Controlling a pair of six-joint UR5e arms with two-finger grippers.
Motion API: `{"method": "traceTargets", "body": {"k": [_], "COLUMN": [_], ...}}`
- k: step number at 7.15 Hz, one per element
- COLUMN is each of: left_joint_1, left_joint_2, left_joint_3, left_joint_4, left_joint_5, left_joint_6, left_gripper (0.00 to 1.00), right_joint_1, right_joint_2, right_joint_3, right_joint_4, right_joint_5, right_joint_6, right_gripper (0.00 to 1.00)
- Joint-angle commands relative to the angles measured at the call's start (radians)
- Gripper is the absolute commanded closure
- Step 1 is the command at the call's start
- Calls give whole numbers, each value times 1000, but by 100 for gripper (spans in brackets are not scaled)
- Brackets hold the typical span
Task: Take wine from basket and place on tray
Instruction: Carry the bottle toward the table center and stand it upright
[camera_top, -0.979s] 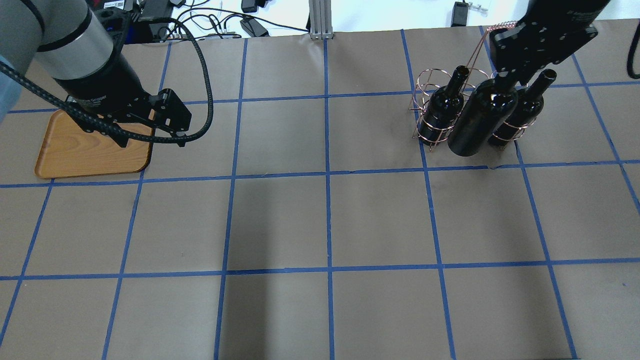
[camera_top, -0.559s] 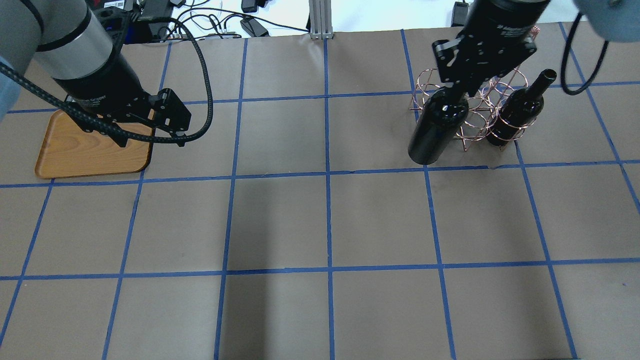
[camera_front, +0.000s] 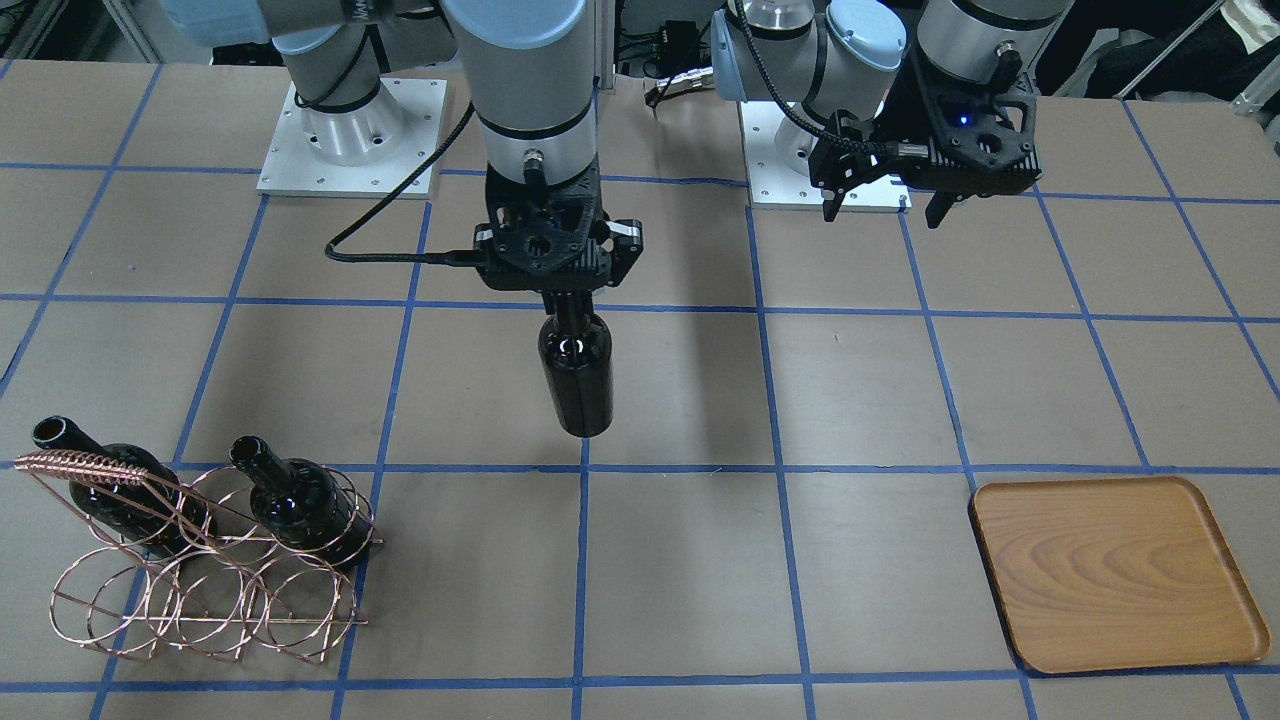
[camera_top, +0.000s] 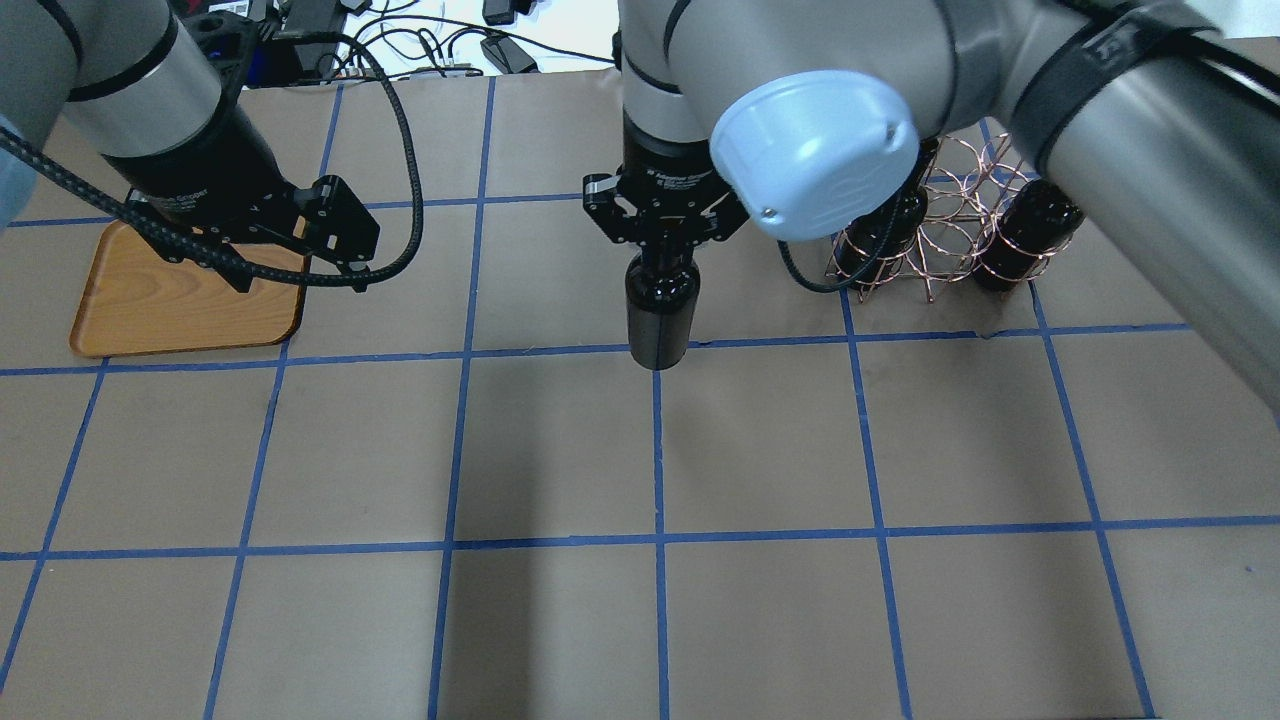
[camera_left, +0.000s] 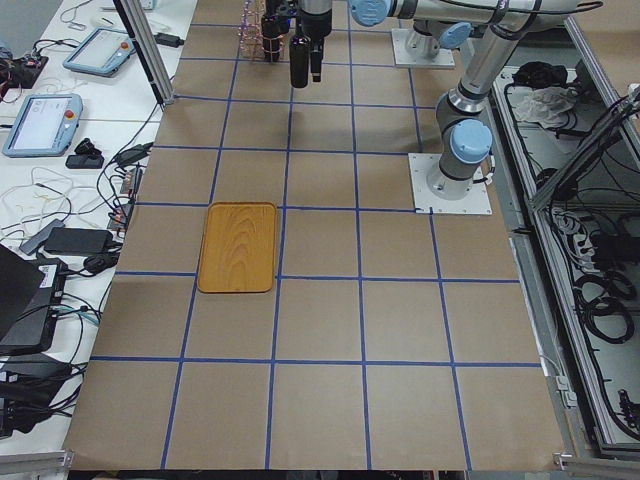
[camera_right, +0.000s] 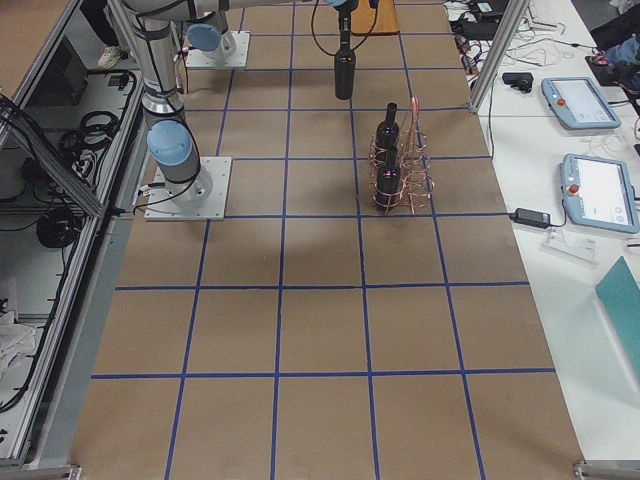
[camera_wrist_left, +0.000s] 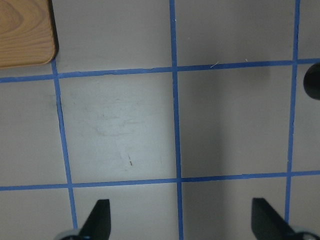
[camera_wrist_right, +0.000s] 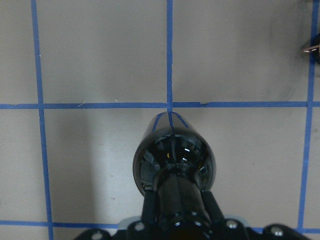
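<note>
My right gripper (camera_front: 566, 300) is shut on the neck of a near-black wine bottle (camera_front: 577, 380). The bottle hangs upright above the table's middle, also in the overhead view (camera_top: 660, 320) and the right wrist view (camera_wrist_right: 175, 160). The copper wire basket (camera_front: 200, 590) stands at the table's right end and holds two more bottles (camera_front: 300, 500) (camera_front: 110, 490). The wooden tray (camera_front: 1110, 575) lies bare at the left end. My left gripper (camera_front: 882, 212) is open and empty, raised beside the tray's corner (camera_wrist_left: 25, 30).
Brown paper with a blue tape grid (camera_top: 655, 450) covers the table. Cables and devices (camera_top: 400, 40) lie beyond the far edge. The right arm's elbow (camera_top: 815, 150) hides part of the basket in the overhead view.
My right gripper has carried the bottle left, away from the basket to the table's middle. The basket keeps two bottles. The left arm has not moved.
</note>
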Motion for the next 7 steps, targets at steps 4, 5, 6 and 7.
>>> {"method": "traceTargets", "body": {"k": [4, 5, 6, 7], "left_joint_1": [-1, -1, -1, -1], "left_joint_2": [1, 1, 1, 1], "left_joint_3": [-1, -1, -1, -1], "left_joint_4": [1, 1, 4, 4], "left_joint_5": [0, 0, -1, -1], "left_joint_6": [5, 5, 6, 6], "left_gripper": [0, 0, 0, 0], "right_joint_1": [128, 157, 162, 162], "right_joint_2": [16, 21, 24, 26], "right_joint_3": [142, 144, 144, 144], "right_joint_4": [-174, -173, -173, -178], "right_joint_5": [0, -2, -2, -15], "right_joint_6": [187, 202, 205, 190], "right_gripper": [100, 100, 100, 45]}}
